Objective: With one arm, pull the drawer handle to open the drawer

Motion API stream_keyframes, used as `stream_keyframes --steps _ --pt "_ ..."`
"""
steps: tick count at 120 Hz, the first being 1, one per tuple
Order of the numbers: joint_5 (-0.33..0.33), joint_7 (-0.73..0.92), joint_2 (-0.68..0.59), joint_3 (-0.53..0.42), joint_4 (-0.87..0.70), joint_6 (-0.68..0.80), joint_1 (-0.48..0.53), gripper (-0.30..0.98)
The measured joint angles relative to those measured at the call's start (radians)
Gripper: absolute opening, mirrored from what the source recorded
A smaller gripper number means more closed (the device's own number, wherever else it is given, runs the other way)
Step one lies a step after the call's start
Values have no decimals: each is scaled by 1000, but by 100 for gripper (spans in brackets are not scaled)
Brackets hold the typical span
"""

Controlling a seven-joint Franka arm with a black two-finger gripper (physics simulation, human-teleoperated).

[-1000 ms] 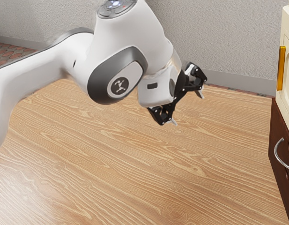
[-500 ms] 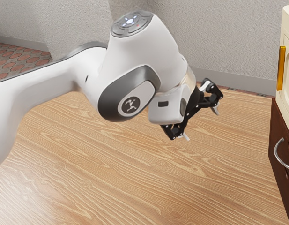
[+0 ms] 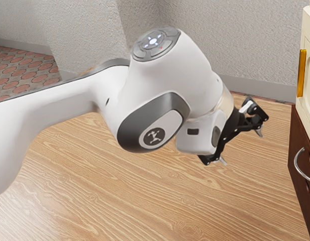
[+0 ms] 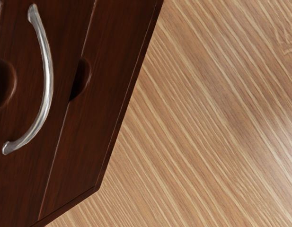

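My gripper (image 3: pixel 241 147) stands open in the exterior view, its two fingers spread wide with nothing between them. It is a gap away from the dark brown drawer cabinet (image 3: pixel 299 145) at the exterior view's right. On the cabinet's front is a curved silver handle (image 3: pixel 297 161), which my gripper does not touch. The wrist view gives the whole handle (image 4: pixel 48 78), bowed out from the dark wooden drawer front (image 4: pixel 22 106). The drawer front looks flush with the cabinet.
A cream cabinet section (image 3: pixel 309 108) with a gold handle (image 3: pixel 301 73) rises above the brown one. Wood-grain surface (image 3: pixel 160 201) lies below the arm. A textured grey wall (image 3: pixel 245 40) stands behind.
My arm and gripper have moved toward the exterior view's right and lower in it, closer to the brown cabinet. The gripper has stayed open; the cabinet and handle look unmoved.
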Motion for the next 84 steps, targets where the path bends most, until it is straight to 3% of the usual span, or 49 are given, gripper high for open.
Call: stream_keyframes --steps 84 --pt "4 6 -11 8 -53 97 -99 69"
